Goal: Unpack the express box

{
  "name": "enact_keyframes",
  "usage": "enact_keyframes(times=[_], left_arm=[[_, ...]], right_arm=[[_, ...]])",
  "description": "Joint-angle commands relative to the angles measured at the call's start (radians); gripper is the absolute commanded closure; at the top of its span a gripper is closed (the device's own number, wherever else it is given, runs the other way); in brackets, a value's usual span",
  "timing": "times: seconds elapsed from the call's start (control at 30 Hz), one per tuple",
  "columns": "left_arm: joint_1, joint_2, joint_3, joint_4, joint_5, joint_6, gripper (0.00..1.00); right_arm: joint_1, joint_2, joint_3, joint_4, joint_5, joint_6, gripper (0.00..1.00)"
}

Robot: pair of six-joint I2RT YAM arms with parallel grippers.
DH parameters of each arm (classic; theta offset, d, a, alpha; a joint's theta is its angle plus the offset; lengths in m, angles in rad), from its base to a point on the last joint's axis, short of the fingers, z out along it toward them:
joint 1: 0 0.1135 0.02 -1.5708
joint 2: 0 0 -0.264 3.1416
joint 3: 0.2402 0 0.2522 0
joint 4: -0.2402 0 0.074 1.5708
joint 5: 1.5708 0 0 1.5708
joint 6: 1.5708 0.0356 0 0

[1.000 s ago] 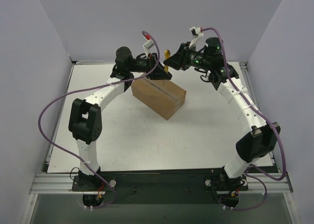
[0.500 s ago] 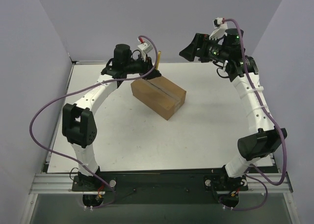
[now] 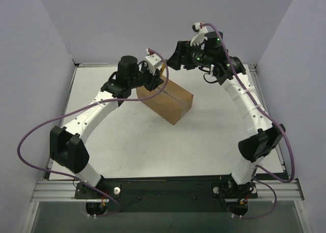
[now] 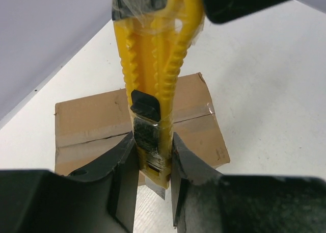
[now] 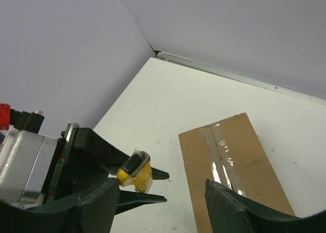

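Left wrist: L hand (image 4: pixel 153 141) grips knife (image 4: pixel 153 65), partly hiding express box (image 4: pixel 91 115); R hand (image 5: pixel 163 182) spread.

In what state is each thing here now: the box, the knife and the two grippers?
express box: flaps closed, clear tape along the centre seam.
utility knife: held between the left fingers, a little blade showing at its end.
left gripper: shut on the utility knife.
right gripper: open, holding nothing.
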Motion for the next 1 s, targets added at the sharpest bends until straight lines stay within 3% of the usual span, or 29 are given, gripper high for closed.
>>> enact_keyframes(times=[0.0, 0.4, 0.53, 0.67, 0.73, 0.93, 0.97], left_arm=[[-0.030, -0.044, -0.021, 0.055, -0.083, 0.019, 1.00], [-0.112, -0.061, -0.042, 0.088, -0.273, 0.048, 1.00], [-0.137, -0.056, -0.045, 0.097, -0.353, 0.083, 1.00], [-0.140, -0.049, -0.050, 0.106, -0.400, 0.088, 1.00], [-0.140, -0.052, -0.053, 0.112, -0.400, 0.088, 1.00], [-0.140, -0.056, -0.054, 0.120, -0.400, 0.086, 1.00], [-0.140, -0.058, -0.056, 0.120, -0.422, 0.090, 1.00]], right_arm=[[-0.006, 0.017, 0.027, 0.043, 0.009, 0.045, 0.37], [0.001, 0.069, 0.007, 0.077, -0.043, 0.114, 0.59], [-0.004, 0.072, 0.001, 0.111, -0.109, 0.128, 0.59], [-0.018, 0.081, -0.007, 0.147, -0.166, 0.157, 0.49], [-0.019, 0.087, -0.007, 0.147, -0.157, 0.157, 0.49], [-0.013, 0.092, -0.012, 0.097, -0.079, 0.136, 0.63], [-0.013, 0.093, -0.015, 0.092, -0.075, 0.131, 0.75]])
